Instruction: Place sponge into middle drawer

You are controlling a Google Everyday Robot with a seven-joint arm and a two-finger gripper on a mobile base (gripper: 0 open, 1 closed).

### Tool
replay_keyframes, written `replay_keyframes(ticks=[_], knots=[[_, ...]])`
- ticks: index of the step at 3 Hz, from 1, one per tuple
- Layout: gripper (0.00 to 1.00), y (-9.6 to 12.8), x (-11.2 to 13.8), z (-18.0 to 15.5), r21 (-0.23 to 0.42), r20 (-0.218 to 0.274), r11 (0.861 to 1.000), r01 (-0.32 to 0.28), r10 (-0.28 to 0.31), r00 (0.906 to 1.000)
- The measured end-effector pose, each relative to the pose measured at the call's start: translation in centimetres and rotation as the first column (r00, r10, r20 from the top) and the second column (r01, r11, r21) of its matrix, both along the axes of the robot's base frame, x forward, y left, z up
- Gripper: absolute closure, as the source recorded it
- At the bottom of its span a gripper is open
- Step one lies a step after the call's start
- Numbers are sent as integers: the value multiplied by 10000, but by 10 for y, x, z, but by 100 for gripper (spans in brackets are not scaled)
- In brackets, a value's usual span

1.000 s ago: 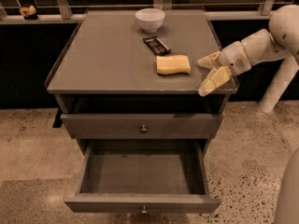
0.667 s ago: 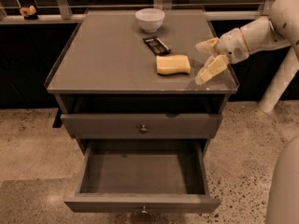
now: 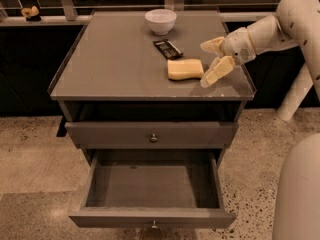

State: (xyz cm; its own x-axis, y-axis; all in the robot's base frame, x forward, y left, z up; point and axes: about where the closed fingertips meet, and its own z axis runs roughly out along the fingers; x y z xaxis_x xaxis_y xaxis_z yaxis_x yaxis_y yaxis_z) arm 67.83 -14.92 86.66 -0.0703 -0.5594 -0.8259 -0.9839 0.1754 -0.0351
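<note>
Far left on the back ledge there's a small yellowish thing [image 3: 31,12], too blurry to make out. The cabinet [image 3: 100,79] is matte grey all over, with a flat top and a thin raised lip. It sits on a speckled, stone-looking floor [image 3: 30,154]. The top drawer [image 3: 110,135] is pushed in: plain front, little round knob [image 3: 153,138]. Under it the middle drawer [image 3: 150,186] is pulled way out, a wide shallow grey box with its inside bottom in full view. The lower knob [image 3: 153,226] only partly shows at the bottom edge of the shot.

Up top toward the back is a smooth round white bowl [image 3: 160,21], with a small dark snack bar [image 3: 167,48] lying at an angle in front of it. Just right of that is the sponge [image 3: 184,69], a pale yellow, soft-looking block with wavy edges. It's lying flat on the cabinet top near the right side, not in the drawer yet.

The gripper [image 3: 205,64] is right at the sponge's right end, its cream-coloured fingers [image 3: 218,70] spread wide and gripping nothing. The lower finger is just beside the sponge's end, can't tell if it's touching. The glossy white arm [image 3: 270,29] comes in from the right, cut off by the frame. A big rounded white body [image 3: 300,194] fills the bottom right corner.

Versus a bit under a second ago, the gripper has slid left toward the sponge. Sponge, bowl and bar haven't budged.
</note>
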Motion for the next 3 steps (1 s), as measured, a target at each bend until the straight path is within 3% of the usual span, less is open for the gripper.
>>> replay_keyframes(ticks=[2, 3], knots=[[0, 40, 14, 6, 1245, 324, 9910, -493, 456, 9984], [0, 40, 14, 6, 1242, 326, 9910, -494, 457, 9984]])
